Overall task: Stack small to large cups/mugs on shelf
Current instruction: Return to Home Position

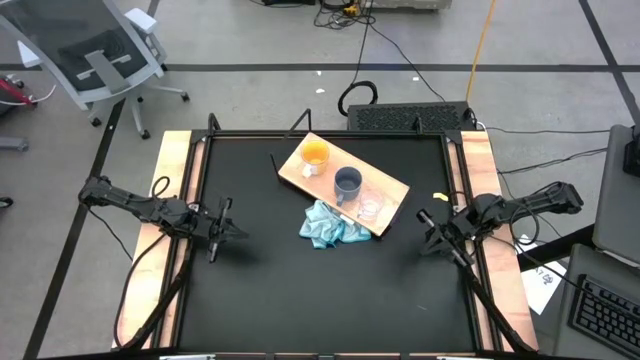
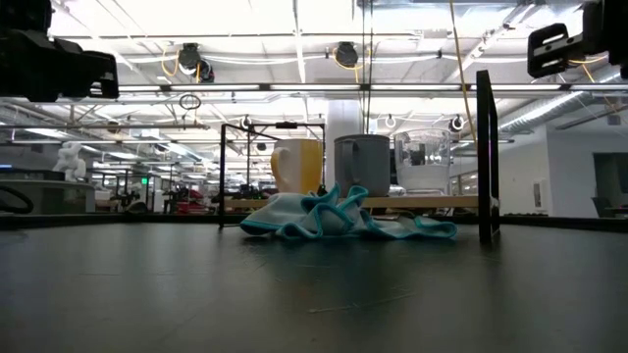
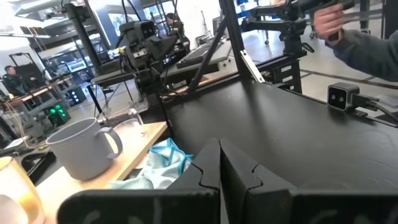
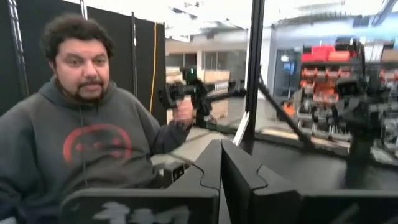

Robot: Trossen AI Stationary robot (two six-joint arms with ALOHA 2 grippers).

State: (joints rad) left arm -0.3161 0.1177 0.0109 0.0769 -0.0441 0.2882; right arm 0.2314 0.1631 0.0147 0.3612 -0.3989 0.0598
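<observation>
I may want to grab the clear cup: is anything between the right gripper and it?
Nothing visible: only bare table lies between the right gripper and the clear cup on the board; the cloth lies aside.

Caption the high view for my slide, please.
Orange mug, grey-blue mug, clear cup on the shelf; left gripper, right gripper waiting aside.

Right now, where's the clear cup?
In the high view the clear cup stands on the right end of the wood shelf, beside the grey-blue mug, with the blue cloth close by.
</observation>
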